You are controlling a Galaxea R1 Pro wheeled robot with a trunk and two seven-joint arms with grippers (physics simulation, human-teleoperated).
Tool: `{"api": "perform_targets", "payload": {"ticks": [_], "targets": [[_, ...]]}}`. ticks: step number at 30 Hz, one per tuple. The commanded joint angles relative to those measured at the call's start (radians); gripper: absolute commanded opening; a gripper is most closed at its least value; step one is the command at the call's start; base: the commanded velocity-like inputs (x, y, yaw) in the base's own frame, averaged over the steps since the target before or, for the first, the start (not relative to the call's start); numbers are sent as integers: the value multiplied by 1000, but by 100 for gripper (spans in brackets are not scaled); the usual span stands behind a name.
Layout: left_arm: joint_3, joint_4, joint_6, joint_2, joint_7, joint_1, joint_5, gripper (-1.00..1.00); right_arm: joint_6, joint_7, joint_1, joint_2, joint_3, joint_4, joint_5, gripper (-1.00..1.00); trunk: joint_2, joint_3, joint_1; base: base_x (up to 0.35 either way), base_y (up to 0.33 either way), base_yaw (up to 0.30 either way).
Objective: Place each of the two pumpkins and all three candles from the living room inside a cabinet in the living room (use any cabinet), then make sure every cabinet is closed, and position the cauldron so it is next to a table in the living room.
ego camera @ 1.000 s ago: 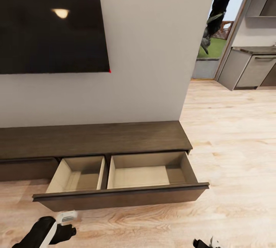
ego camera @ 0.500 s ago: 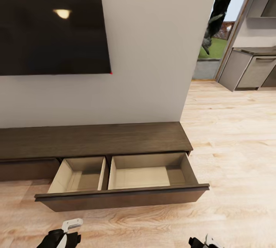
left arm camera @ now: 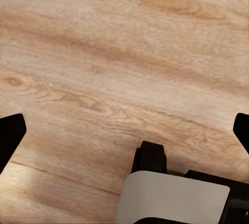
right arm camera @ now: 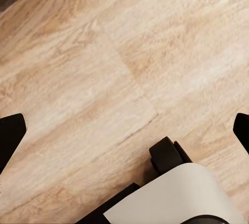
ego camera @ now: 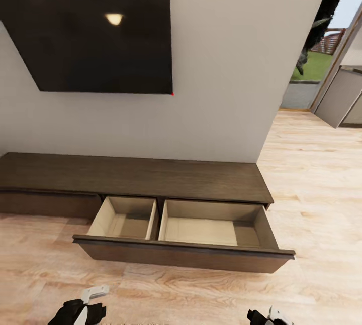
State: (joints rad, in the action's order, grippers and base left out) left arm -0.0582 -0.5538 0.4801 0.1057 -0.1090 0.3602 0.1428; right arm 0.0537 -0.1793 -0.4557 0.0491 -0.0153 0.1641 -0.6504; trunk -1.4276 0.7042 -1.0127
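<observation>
head view: the cabinet [ego camera: 151, 177] is being shown against the white wall, below a dark wall screen [ego camera: 95, 36], with its wide drawer [ego camera: 186, 244] pulled out over the wooden floor [ego camera: 311, 204]; both pale compartments are being seen bare. the left gripper [left arm camera: 124, 130] and right gripper [right arm camera: 124, 130] are being held low over the floor, near the drawer front. in each wrist view the fingertips are being seen at opposite edges, jaws spread wide, nothing being gripped.
</observation>
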Motion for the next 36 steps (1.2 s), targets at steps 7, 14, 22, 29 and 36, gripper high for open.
{"api": "perform_targets", "payload": {"ticks": [7, 14, 22, 29, 36], "targets": [[0, 0, 0, -1, 0, 0, 0, 100, 1, 0, 0, 0, 0, 0, 0, 100, 0, 0, 0, -2, 0, 291], [0, -1, 0, -2, 0, 0, 0, 100, 1, 0, 0, -7, 0, 0, 0, 100, 0, 0, 0, 0, 0, 291], [0, -2, 0, -1, 0, 0, 0, 100, 2, 0, 0, -18, 0, 0, 18, 100, 0, 0, 0, -53, 0, 291], [0, -2, 0, -1, 0, 0, 0, 100, 2, 0, 0, -18, 0, 0, 21, 100, 0, 0, 0, -13, 0, 291], [0, -2, -1, -1, 0, 0, 0, 100, 2, 0, 0, -18, 0, 0, 21, 100, 0, 0, 0, -1, 0, 291]]}}
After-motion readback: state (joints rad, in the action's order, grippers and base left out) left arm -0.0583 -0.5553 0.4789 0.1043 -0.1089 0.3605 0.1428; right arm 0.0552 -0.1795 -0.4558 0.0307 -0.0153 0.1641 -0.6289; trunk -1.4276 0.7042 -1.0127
